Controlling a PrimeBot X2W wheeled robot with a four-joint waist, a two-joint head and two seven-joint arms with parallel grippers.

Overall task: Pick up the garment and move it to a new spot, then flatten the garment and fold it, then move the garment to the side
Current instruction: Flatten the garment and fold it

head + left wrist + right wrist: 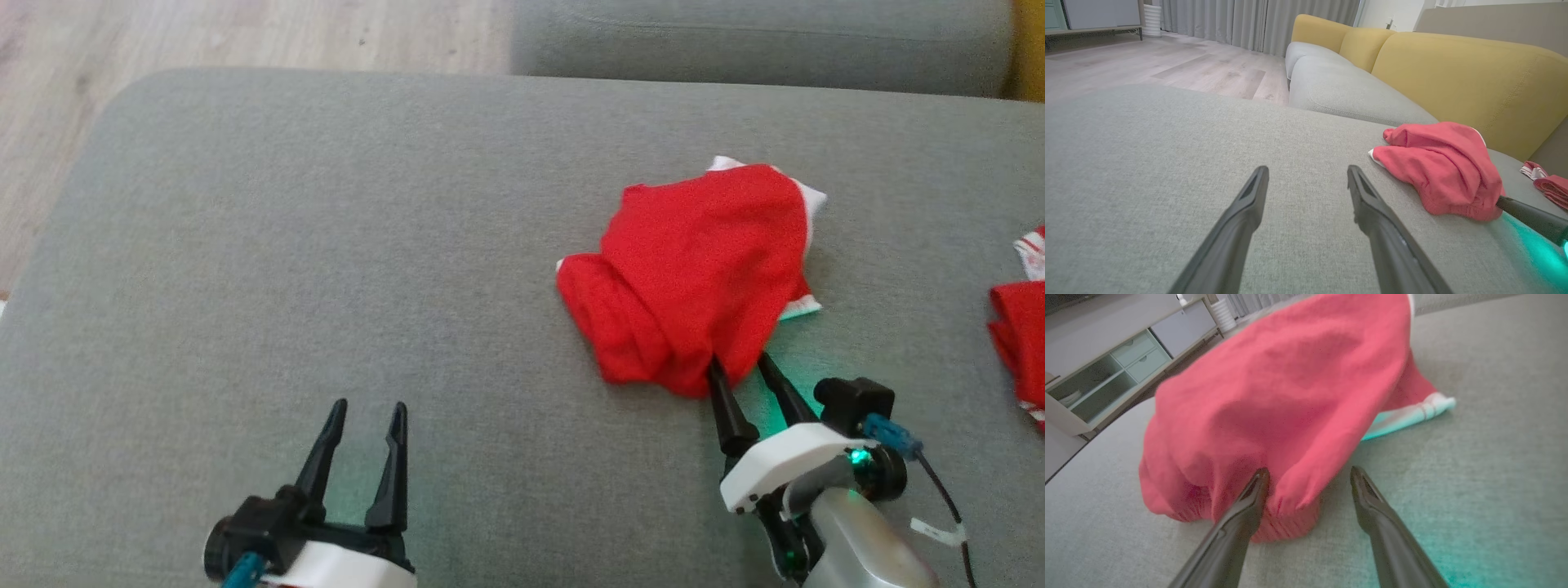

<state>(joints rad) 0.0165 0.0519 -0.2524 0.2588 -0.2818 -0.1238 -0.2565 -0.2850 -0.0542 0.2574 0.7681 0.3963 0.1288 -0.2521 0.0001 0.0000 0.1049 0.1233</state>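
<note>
Garment point(694, 261): one, red with white trim, crumpled in a mound on the grey seat cushion point(326, 245), right of the cushion's middle and well in from its far edge. One more red and white cloth point(1016, 343) lies at the cushion's right edge, apart from the mound.

Two grippers are in view. The left gripper point(369, 406) hangs over the bare near-left part of the cushion, well apart from the garment, pointing toward the far edge. Its two dark fingers are spread wide with nothing between them.

The right gripper point(739, 367) reaches in from the near-right, its arm slanting up and to the left, and meets the garment's near hem. Its fingers are also spread wide. One fingertip point(1259, 477) is tucked against the gathered hem, a fold of red cloth hangs into the gap, and the other fingertip point(1357, 475) sits just beside the cloth over bare cushion. The fingers are not pinched on the fabric.
</note>
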